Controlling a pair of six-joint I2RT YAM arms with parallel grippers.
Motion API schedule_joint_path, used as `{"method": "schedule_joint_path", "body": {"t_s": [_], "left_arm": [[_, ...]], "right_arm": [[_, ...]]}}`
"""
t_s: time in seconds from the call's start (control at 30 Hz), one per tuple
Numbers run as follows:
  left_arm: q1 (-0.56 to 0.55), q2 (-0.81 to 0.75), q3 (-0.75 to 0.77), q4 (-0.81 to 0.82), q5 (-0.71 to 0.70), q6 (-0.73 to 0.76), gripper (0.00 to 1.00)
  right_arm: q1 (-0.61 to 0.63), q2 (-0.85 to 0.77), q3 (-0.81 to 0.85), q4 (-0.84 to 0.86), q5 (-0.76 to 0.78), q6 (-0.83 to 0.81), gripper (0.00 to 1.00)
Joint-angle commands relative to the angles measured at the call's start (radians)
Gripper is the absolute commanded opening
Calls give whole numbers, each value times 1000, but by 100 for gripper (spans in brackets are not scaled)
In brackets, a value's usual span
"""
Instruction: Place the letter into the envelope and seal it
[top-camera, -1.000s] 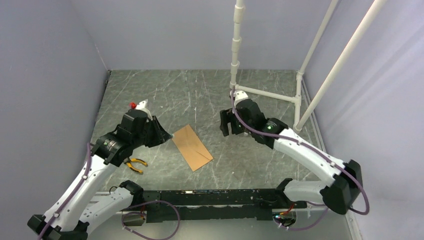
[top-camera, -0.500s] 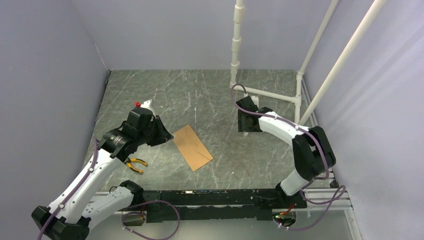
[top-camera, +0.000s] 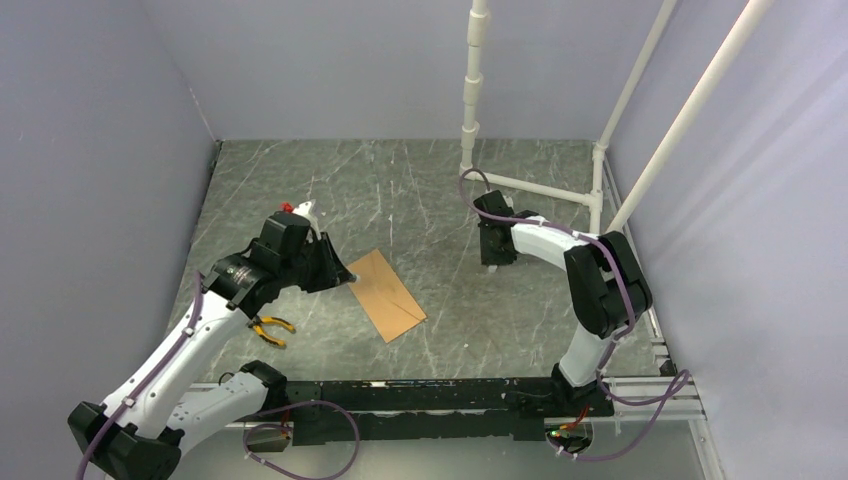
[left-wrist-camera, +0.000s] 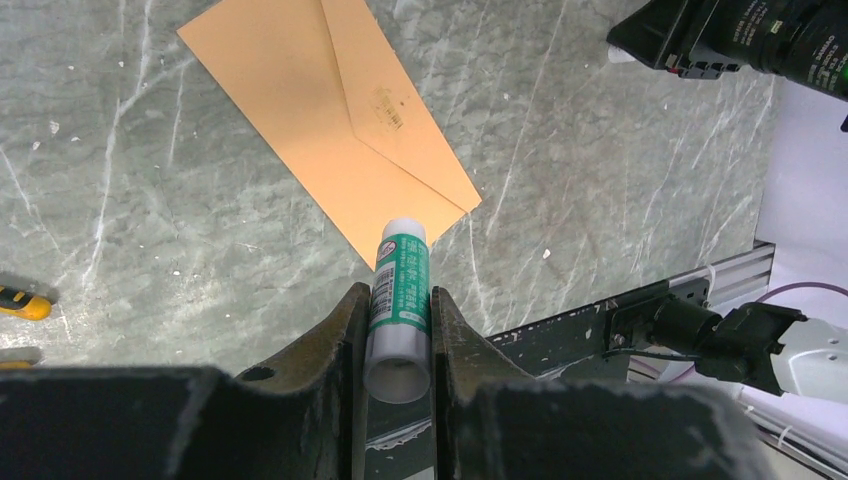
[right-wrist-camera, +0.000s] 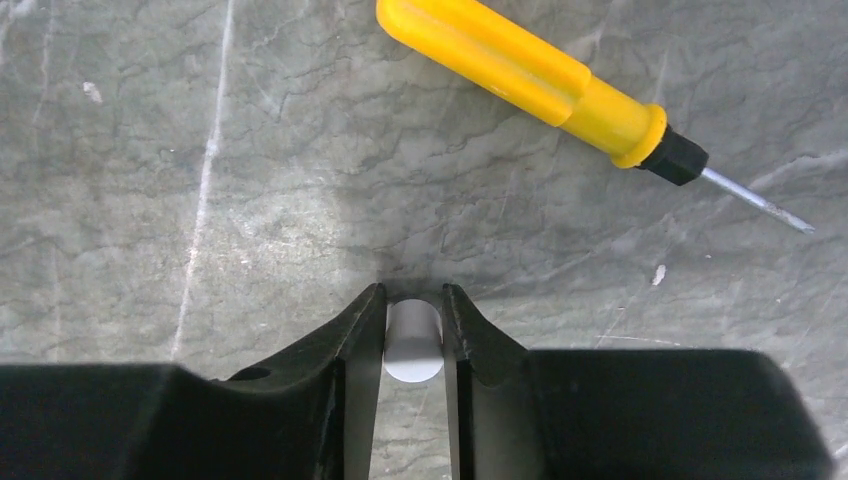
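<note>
The brown envelope (top-camera: 385, 295) lies flat on the marbled table, pointed flap folded down, seams showing in the left wrist view (left-wrist-camera: 320, 110). No letter shows in any view. My left gripper (top-camera: 345, 272) hovers at the envelope's near-left corner, shut on a green-labelled glue stick (left-wrist-camera: 402, 285) whose uncapped white tip points at the envelope's corner. My right gripper (top-camera: 492, 262) is down at the table, right of the envelope. In the right wrist view its jaws (right-wrist-camera: 414, 292) are closing around a small white cap (right-wrist-camera: 413, 340) standing on the table.
A yellow-handled screwdriver (right-wrist-camera: 530, 75) lies just beyond the right gripper. Yellow-handled pliers (top-camera: 270, 328) lie under the left arm. A white pipe frame (top-camera: 530, 187) stands at the back right. A black rail (top-camera: 420, 395) runs along the near edge.
The right arm swung back toward the pipe frame and down to the table, and its jaws narrowed round the white cap. The left gripper drifted slightly right with the glue stick.
</note>
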Motion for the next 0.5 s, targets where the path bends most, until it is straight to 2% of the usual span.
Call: {"method": "schedule_joint_path", "body": {"t_s": [0.0, 0.1, 0.23, 0.47], "left_arm": [[0, 3, 10, 38, 40, 25, 2], [0, 8, 11, 44, 55, 29, 2], [-1, 9, 9, 44, 66, 26, 2], [0, 4, 0, 45, 66, 21, 2]], "right_arm": [[-5, 14, 21, 11, -44, -11, 26], [-6, 9, 28, -10, -42, -7, 25], [-6, -4, 42, -41, -26, -10, 42], [-6, -24, 43, -88, -31, -27, 42]]}}
